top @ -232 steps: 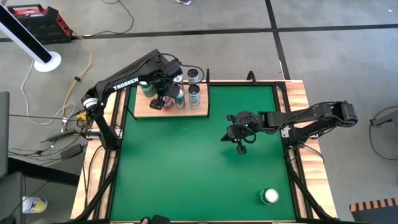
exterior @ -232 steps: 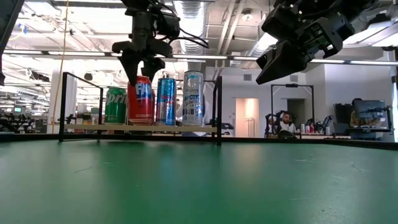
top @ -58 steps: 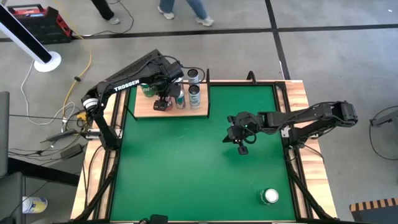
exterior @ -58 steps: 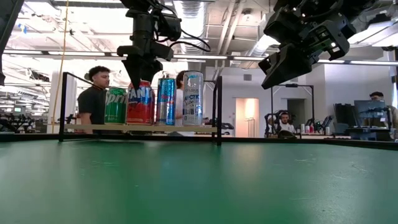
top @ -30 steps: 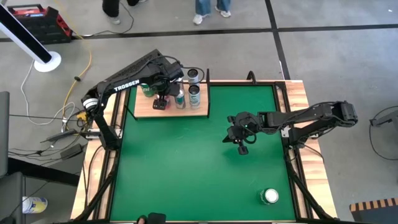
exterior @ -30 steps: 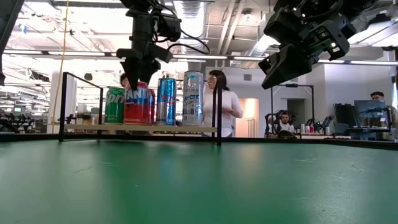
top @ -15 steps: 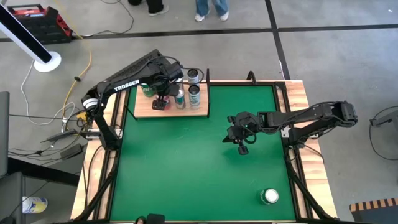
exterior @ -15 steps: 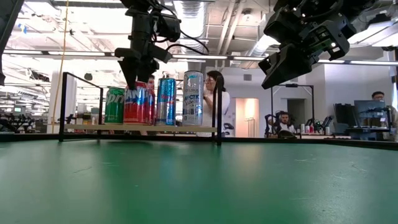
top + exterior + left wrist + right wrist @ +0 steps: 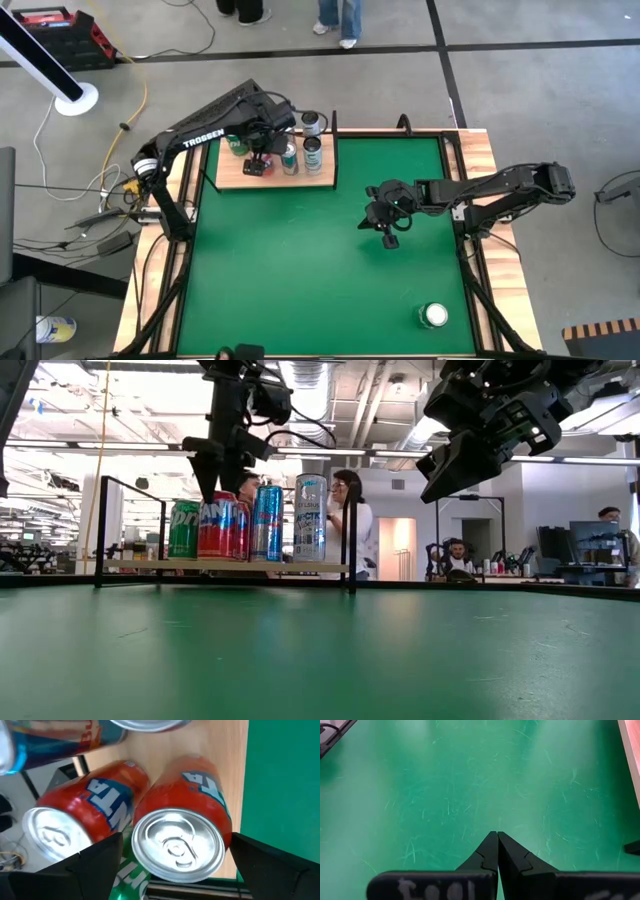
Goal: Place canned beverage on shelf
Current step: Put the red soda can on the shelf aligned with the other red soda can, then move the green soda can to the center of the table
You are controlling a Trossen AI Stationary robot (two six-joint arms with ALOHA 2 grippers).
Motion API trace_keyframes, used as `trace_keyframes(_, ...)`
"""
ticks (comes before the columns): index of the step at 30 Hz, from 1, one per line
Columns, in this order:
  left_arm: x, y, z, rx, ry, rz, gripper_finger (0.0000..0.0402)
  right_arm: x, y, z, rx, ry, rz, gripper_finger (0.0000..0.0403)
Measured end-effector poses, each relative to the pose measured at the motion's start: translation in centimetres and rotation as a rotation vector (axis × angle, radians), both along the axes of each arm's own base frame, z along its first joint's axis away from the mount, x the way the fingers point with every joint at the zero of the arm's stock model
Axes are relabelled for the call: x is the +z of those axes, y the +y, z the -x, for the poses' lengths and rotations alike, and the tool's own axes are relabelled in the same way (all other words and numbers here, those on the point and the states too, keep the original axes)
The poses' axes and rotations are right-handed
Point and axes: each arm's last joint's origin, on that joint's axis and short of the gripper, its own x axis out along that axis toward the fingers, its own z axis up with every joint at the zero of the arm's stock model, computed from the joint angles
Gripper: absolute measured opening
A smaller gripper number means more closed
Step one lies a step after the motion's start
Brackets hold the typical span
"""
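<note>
The shelf (image 9: 275, 178) stands at the table's far left, its pale board (image 9: 220, 750) carrying several upright cans: green (image 9: 184, 528), red (image 9: 222, 527), blue (image 9: 266, 522) and a tall white one (image 9: 311, 517). My left gripper (image 9: 222, 495) points down over the nearer red can (image 9: 177, 845). It is open, with one finger on each side of the can's top, apart from it. A second red can (image 9: 85, 815) stands right beside it. My right gripper (image 9: 386, 238) hangs shut above the table's middle right, holding nothing.
One more can (image 9: 434, 316) stands upright on the green table near its front right corner. Thin black posts (image 9: 351, 535) rise at the shelf's corners. People stand in the room behind the shelf. Bare green surface lies between the shelf and my right gripper.
My left gripper has tipped slightly over the red can and stays above it. The nearer red can has shifted slightly toward the green one; the other cans on the shelf stand as before. A person has walked behind the shelf.
</note>
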Motion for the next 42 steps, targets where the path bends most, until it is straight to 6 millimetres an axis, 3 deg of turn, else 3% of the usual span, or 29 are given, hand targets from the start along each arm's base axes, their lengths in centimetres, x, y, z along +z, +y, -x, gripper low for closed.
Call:
trace_keyframes(9, 4.0, -0.9, -0.7, 0.003, -0.114, -0.013, 0.0348, 0.0, 0.0, 0.0, -0.046, 0.012, -0.055, 0.0027)
trace_keyframes(15, 7.0, -1.7, -0.1, 0.123, -0.231, 0.103, 0.0348, 0.0, 0.0, 0.0, -0.088, 0.026, -0.104, 0.0027)
trace_keyframes(22, 8.4, -4.0, 1.1, 0.27, -0.309, 0.25, 0.0348, 1.5, 0.6, -0.4, -0.202, 0.069, -0.228, 0.0026)
trace_keyframes(28, 9.5, -8.8, 2.3, 0.166, -0.376, 0.282, 0.0348, 6.0, 4.0, -0.7, -0.252, 0.137, -0.21, 0.0022)
trace_keyframes(33, 9.7, -13.1, 4.4, 0.079, -0.519, 0.238, 0.0348, 9.5, 7.6, 0.5, -0.29, 0.216, -0.295, 0.0024)
trace_keyframes(42, 6.2, -18.9, 6.8, -0.219, -1.055, 0.275, 0.0348, 12.8, 13.9, 4.3, -0.488, 0.482, -0.69, 0.0024)
